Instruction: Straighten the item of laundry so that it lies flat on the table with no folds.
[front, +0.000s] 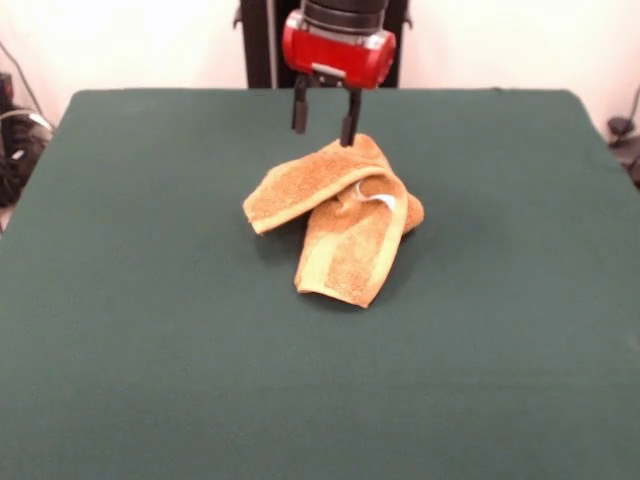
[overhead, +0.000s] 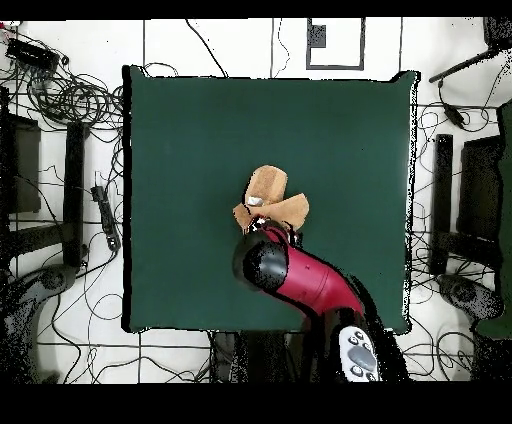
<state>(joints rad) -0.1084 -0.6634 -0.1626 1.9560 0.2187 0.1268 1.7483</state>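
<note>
The orange-tan terry towel (front: 335, 215) lies crumpled and folded over itself near the middle of the dark green table (front: 150, 300). Two folded lobes overlap, and a small white tag (front: 385, 200) shows on top. My gripper (front: 323, 125) hangs from the red wrist just above the towel's far edge. Its two black fingers (front: 299, 110) are apart and hold nothing. In the overhead view the towel (overhead: 268, 197) lies just beyond the red arm, whose head (overhead: 262, 262) covers the gripper and the towel's near edge.
The green cloth reaches out wide on all sides of the towel. Cables and black stands (overhead: 70, 180) lie on the floor round the table (overhead: 180, 130). The black pedestal (front: 262, 40) stands behind the far edge.
</note>
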